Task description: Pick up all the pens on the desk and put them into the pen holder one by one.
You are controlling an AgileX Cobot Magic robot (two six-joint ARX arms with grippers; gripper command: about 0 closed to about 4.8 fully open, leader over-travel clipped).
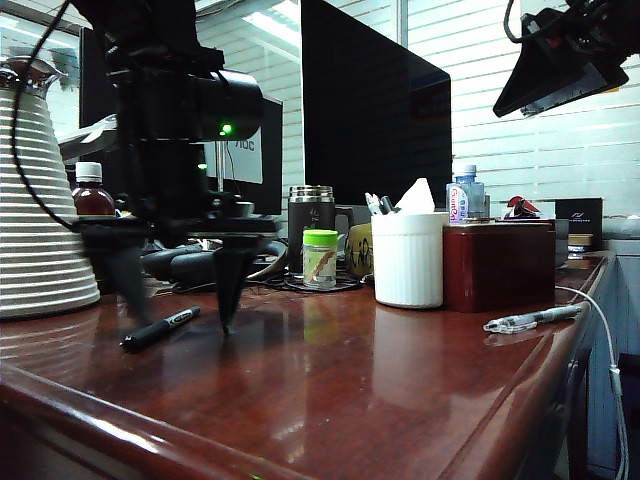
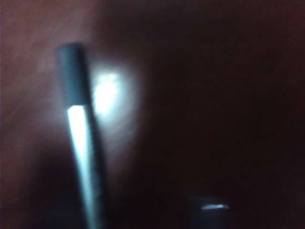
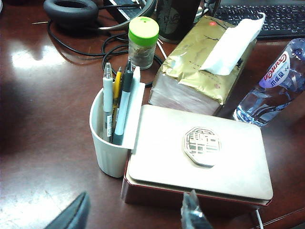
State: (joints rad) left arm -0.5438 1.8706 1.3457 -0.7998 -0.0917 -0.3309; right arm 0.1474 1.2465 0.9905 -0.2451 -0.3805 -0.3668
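Left tool (image 1: pixel 170 300) straddles the black marker pen (image 1: pixel 160 328) on the tabletop (image 1: pixel 330 390), fingers apart; its wrist view is blurred. Right tool (image 3: pixel 136 214), cropped, hangs parted high to one side of the pen holder (image 3: pixel 112 143).

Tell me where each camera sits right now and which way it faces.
Exterior view: low at desk level, looking across the desk; left gripper straddles the black pen, right arm high.
Left wrist view: close above the desk, blurred, on that black pen; one fingertip shows.
Right wrist view: high, looking down on the pen holder and red box; right gripper open.
Shared: exterior and right wrist views both show pen holder.
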